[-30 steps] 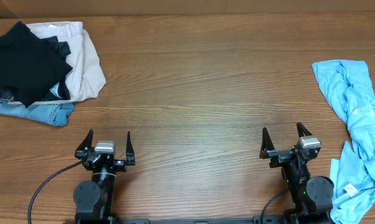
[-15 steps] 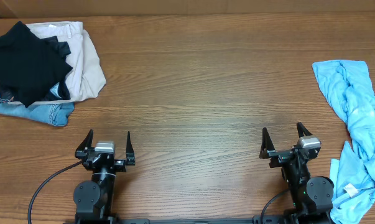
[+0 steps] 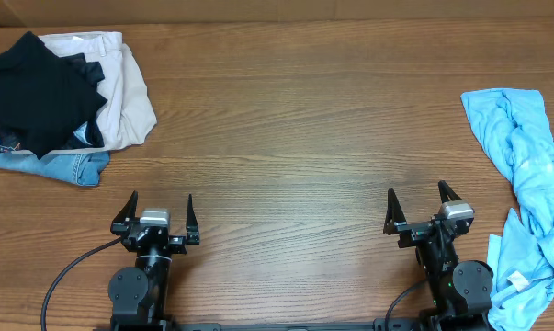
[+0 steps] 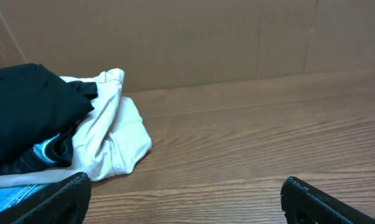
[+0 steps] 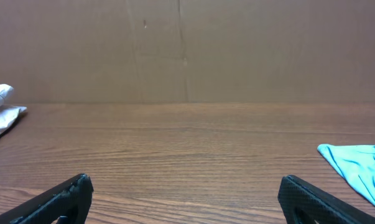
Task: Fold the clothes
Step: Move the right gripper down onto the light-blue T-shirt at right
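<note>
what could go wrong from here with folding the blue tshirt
The light blue T-shirt lies bunched and twisted, running out of view on the right; a pinch may catch several layers. The open left tool sits nearer the black garment, so a wrong grab seems possible.

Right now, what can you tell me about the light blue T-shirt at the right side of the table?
The T-shirt is light sky-blue, soft cotton-like cloth with faint reddish print, unfolded and crumpled into a long twisted heap. It lies on the wooden table along its right edge, partly cut off by the overhead view. Nothing grips it; the open right tool stands apart from it.
</note>
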Robot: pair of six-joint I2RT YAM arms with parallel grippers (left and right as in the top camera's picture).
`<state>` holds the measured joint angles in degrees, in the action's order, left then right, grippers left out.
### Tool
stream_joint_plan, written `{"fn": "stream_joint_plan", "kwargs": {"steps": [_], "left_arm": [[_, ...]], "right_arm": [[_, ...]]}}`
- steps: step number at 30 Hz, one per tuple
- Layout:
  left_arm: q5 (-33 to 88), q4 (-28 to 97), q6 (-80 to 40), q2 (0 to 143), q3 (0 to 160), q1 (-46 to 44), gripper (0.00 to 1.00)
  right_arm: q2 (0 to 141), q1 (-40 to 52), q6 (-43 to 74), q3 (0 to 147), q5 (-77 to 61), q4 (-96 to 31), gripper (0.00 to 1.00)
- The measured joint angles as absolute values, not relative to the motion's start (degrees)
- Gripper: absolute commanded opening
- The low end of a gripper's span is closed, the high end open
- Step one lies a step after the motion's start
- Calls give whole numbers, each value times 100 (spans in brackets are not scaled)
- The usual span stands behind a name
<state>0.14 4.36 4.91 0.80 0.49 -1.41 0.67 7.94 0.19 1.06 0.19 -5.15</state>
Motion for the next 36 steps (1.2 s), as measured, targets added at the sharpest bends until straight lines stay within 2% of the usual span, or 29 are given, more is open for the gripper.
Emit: {"fn": "stream_joint_plan", "kwargs": {"steps": [28, 36], "left_arm": [[16, 432, 272, 80, 58, -141, 100], [16, 1107, -16, 187, 904, -141, 100]], "right_arm": [[67, 797, 126, 106, 91, -622, 100], [174, 794, 467, 628, 746, -1186, 100]]}}
